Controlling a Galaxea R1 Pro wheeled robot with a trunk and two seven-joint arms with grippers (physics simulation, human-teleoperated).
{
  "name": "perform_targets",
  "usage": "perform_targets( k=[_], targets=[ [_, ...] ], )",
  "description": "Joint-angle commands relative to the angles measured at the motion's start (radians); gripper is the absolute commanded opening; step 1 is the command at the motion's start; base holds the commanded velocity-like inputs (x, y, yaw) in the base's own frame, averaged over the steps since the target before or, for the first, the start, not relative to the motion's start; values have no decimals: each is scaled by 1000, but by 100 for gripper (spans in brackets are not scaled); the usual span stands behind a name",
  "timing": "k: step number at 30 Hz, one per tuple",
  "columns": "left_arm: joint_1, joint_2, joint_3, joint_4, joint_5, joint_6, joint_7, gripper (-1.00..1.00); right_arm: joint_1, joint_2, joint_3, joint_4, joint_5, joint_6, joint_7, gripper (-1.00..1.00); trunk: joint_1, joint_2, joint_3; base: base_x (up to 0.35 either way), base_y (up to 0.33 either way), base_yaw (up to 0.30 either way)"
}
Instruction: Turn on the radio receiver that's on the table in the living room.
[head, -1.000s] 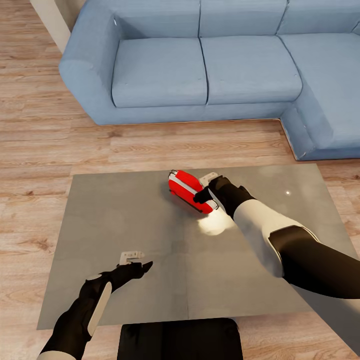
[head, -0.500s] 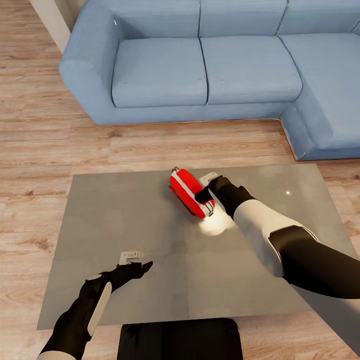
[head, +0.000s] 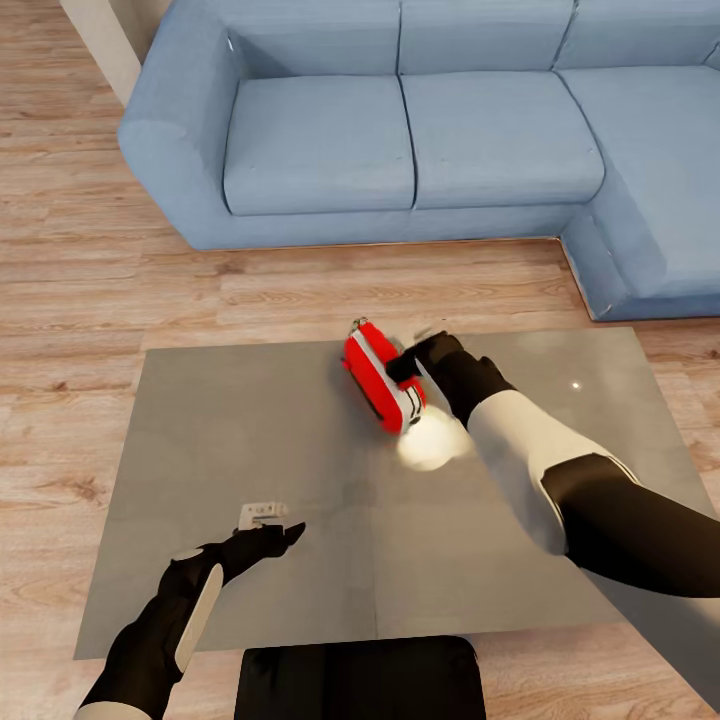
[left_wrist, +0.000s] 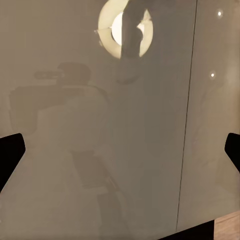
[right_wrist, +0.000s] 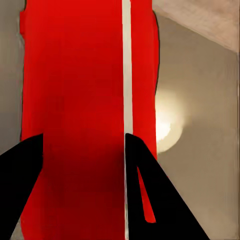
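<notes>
Over the last second the radio receiver (head: 381, 375) turns clockwise, standing on edge, just past centre of the surface (head: 250, 430) toward 12 o'clock. The right pincer (head: 410, 358) pinches it across the body. The left pincer (head: 268, 522) hangs spread over bare surface at 7 o'clock; the switch is probably being presented.

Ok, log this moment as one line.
right gripper: at red radio | radio: tilted on grey table | left gripper: open, idle over table

Black-and-white arms, black end effectors
</notes>
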Motion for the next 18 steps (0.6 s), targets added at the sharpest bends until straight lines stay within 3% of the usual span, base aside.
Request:
perform_targets(
  k=[1, 9, 18],
  targets=[
    [0, 1, 0, 0, 0, 0, 0, 100, 5, 0, 0, -200, -7, 137, 18, -100, 0, 0, 0, 0, 0, 0],
    [0, 2, 0, 0, 0, 0, 0, 100, 9, -4, 0, -383, -10, 244, 34, -100, 0, 0, 0, 0, 0, 0],
    [0, 2, 0, 0, 0, 0, 0, 100, 9, -12, 0, -474, -8, 303, 78, -100, 0, 0, 0, 0, 0, 0]
  ],
)
